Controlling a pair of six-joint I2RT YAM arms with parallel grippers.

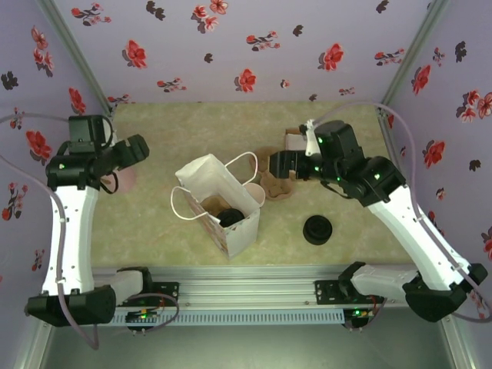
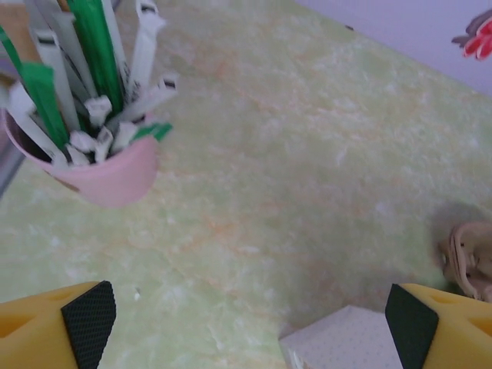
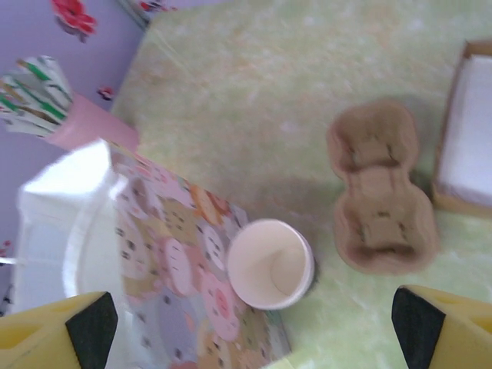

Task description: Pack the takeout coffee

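The takeout coffee (image 1: 231,217) is sitting inside the open paper bag (image 1: 211,173) at mid-desk (image 1: 154,231), so packing is looking nearly done. The left claw (image 2: 250,321) is hanging spread and empty near the pink straw cup (image 2: 115,173), and the right claw (image 3: 254,327) likewise over the cup carrier. The next move is probably calling for the left arm to reach for the straws without snagging the bag's handles.

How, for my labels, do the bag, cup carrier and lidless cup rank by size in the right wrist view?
1. bag
2. cup carrier
3. lidless cup
Bag sits nearest the camera.
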